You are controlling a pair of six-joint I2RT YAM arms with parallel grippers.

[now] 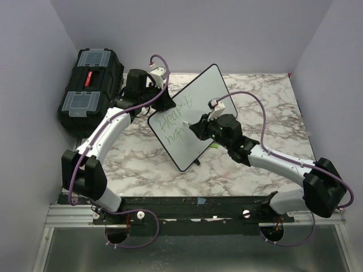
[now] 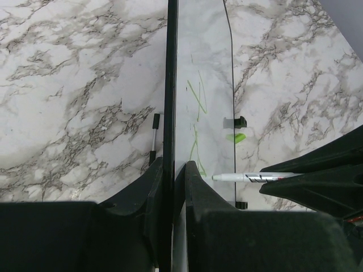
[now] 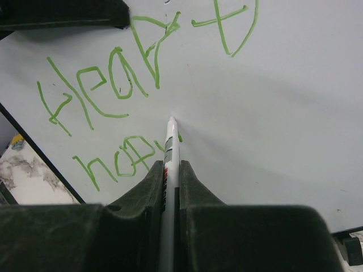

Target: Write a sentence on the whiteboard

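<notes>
The whiteboard [image 1: 198, 107] stands tilted on the marble table, held up on its edge. My left gripper [image 2: 173, 170] is shut on the board's upper left edge [image 2: 170, 85]. My right gripper [image 3: 172, 170] is shut on a white marker pen [image 3: 170, 141], whose tip touches the board's face [image 3: 283, 113]. The sentence [image 3: 130, 73] is green handwriting in two lines, with the pen tip at the end of the lower line. The writing also shows in the top view [image 1: 173, 126]. In the left wrist view the pen [image 2: 249, 177] meets the board from the right.
A black toolbox [image 1: 91, 90] with clear lid compartments stands at the back left. A green pen cap [image 2: 236, 137] lies on the table in front of the board. Part of the board's stand, a metal bar with black ends, shows behind the board. Grey walls enclose the table.
</notes>
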